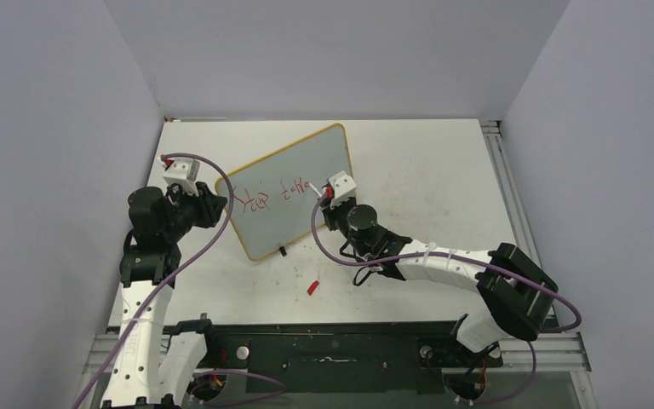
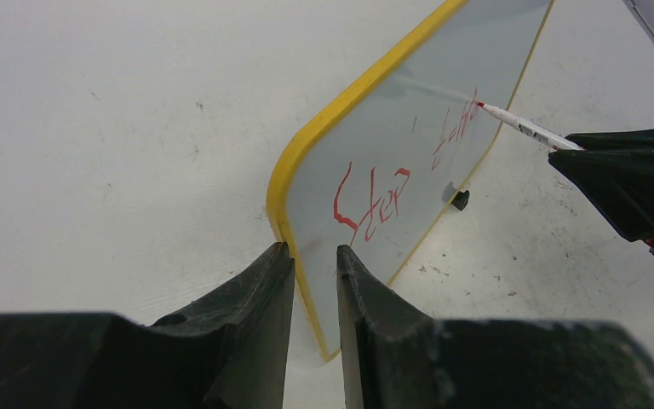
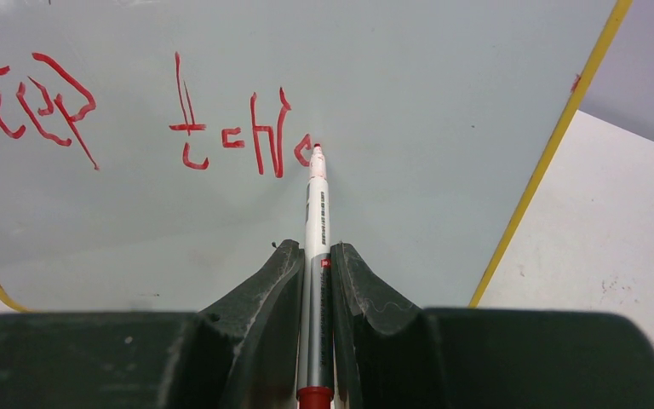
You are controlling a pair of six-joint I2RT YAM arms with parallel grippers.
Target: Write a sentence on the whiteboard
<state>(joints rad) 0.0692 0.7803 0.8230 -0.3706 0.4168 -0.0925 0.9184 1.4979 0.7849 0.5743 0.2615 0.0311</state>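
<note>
The whiteboard (image 1: pixel 306 153) stands tilted on the table, with a yellow frame and pale grey face. Red script on it reads "Step" (image 1: pixel 258 200), then roughly "towa" (image 1: pixel 298 187); both also show in the right wrist view (image 3: pixel 43 98). My right gripper (image 3: pixel 315 249) is shut on a white and silver red marker (image 3: pixel 317 204), whose tip touches the board at the last red letter. In the top view the right gripper (image 1: pixel 328 194) is at the board's right part. My left gripper (image 2: pixel 315 251) is slightly open and empty, in the air by the board's yellow left edge (image 2: pixel 283 196); it also shows in the top view (image 1: pixel 220 201).
A red marker cap (image 1: pixel 312 287) lies on the white table in front of the board. A small black foot (image 1: pixel 283 250) props the board's lower edge. Grey walls close in the left, back and right. A black rail runs along the near edge (image 1: pixel 349 349).
</note>
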